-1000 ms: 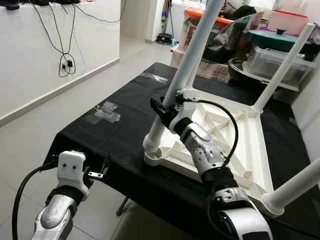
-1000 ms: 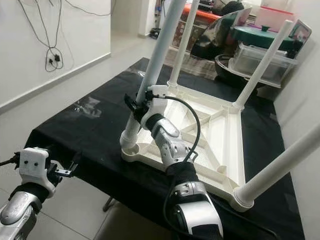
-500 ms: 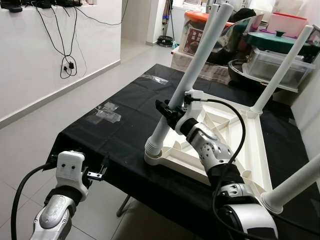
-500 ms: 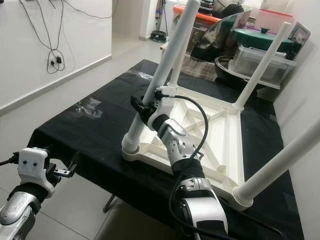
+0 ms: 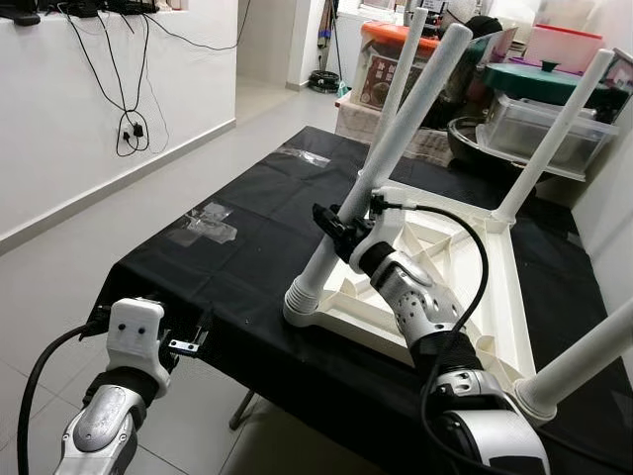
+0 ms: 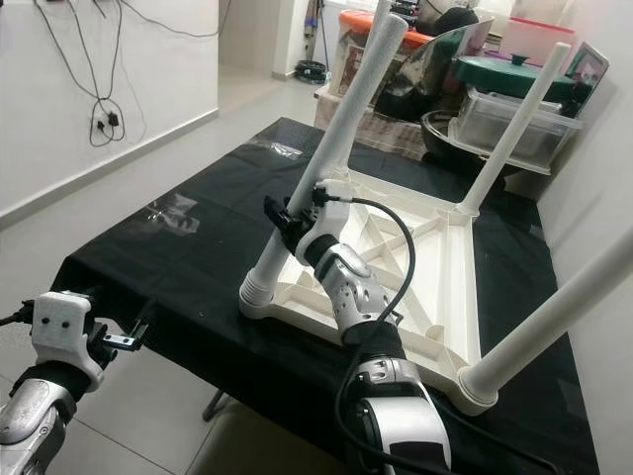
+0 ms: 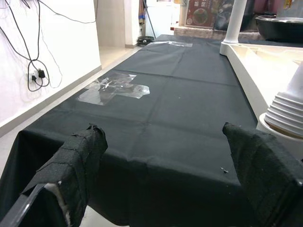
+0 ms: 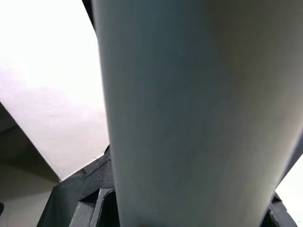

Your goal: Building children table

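Note:
A white plastic children's table (image 5: pixel 499 297) lies upside down on the black-covered table (image 5: pixel 247 247), its legs pointing up. My right gripper (image 5: pixel 336 226) is shut on the near-left leg (image 5: pixel 396 148), low on its shaft above the ribbed socket (image 5: pixel 305 295); that leg leans to the right. Up close, the leg (image 8: pixel 189 113) runs between the black fingers. Off the black table's near-left corner, my left gripper (image 5: pixel 193 341) is open, its padded fingers (image 7: pixel 75 161) apart with nothing between them.
Storage bins (image 5: pixel 544 119), a pot and boxes crowd the far side behind the table. Clear tape patches (image 5: pixel 208 223) stick to the black cloth. Cables (image 5: pixel 129 119) hang on the white wall at left. Tiled floor lies open to the left.
The held leg has tilted further to the right, its top now lower in view. My right gripper has shifted slightly with it. The left arm has stayed put.

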